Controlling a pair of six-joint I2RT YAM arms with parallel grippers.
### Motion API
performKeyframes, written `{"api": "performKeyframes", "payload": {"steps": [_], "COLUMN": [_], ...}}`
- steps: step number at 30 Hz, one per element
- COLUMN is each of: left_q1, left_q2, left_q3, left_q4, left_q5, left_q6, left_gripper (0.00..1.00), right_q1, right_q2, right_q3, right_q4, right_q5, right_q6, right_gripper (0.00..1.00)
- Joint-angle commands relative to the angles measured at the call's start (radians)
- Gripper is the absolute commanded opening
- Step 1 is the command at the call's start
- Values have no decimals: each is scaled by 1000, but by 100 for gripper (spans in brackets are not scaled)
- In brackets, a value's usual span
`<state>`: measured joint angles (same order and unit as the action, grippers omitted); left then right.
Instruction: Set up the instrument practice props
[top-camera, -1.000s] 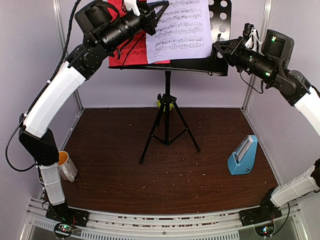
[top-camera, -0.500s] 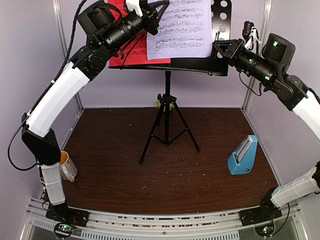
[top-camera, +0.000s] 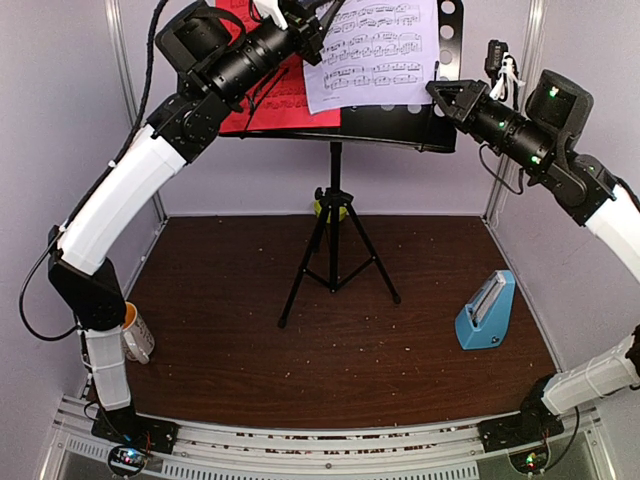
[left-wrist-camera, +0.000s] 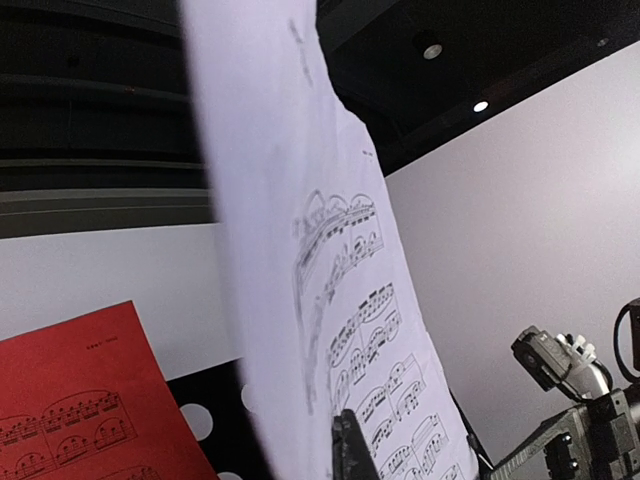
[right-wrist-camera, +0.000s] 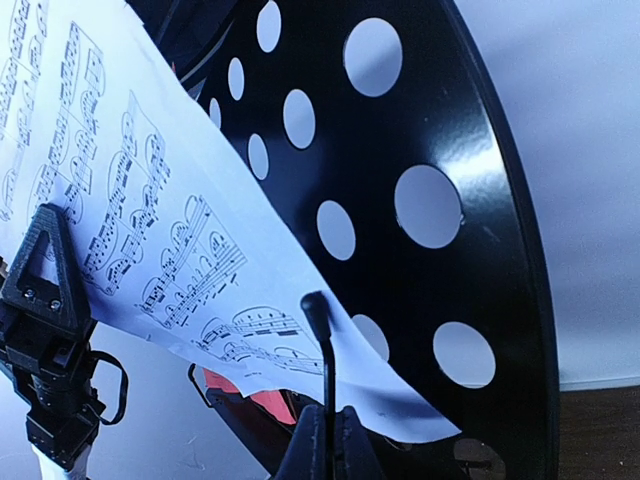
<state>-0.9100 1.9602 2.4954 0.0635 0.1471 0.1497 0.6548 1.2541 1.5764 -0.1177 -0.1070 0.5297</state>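
The black perforated music stand (top-camera: 442, 60) stands on its tripod (top-camera: 334, 250) at the back centre. The red sheet (top-camera: 272, 95) rests on its left half. My left gripper (top-camera: 308, 20) is shut on the top left edge of the white sheet (top-camera: 375, 50) and holds it in front of the stand, its bottom edge above the ledge. In the left wrist view the sheet (left-wrist-camera: 330, 300) hangs past my finger (left-wrist-camera: 350, 450). My right gripper (right-wrist-camera: 327, 428) is shut on the stand's thin page-holder wire (right-wrist-camera: 324, 350) at the lower right. The blue metronome (top-camera: 487, 312) stands on the table at right.
A white mug (top-camera: 135, 332) sits at the left edge by the left arm's base. A small green bowl (top-camera: 330, 208) lies behind the tripod against the back wall. Walls close in the table on three sides.
My left gripper has lifted the white sheet up and to the right across the stand. The right gripper has stayed at the stand's right edge, rising slightly.
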Motion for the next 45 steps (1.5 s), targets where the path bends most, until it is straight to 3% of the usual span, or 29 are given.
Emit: {"api": "performKeyframes", "payload": {"steps": [1,23,29,39,45], "left_q1": [-3,-36,-36,-37,-36], "left_q2": [33,109,100,63,50], "left_q3": [49,92,91,52,40], "left_q4": [71,9,9,17,15], "left_q5": [-1,23,12,-18,-33], "left_q6": [-8,52,49,54,53], "left_gripper": [0,0,26,34,28], "right_q1": [5,6,6,6,7], "right_q2": [-36,-45,-50,-47,-42], "right_q3": [-23,-55,-60,-60,-58], "right_q4": [33,81,84,81,79], "right_q5": [-22,-49,-50,-40,-37], "right_q6": [-46,-60,-60,-54,-42], "right_gripper": [0,0,0,0,2]}}
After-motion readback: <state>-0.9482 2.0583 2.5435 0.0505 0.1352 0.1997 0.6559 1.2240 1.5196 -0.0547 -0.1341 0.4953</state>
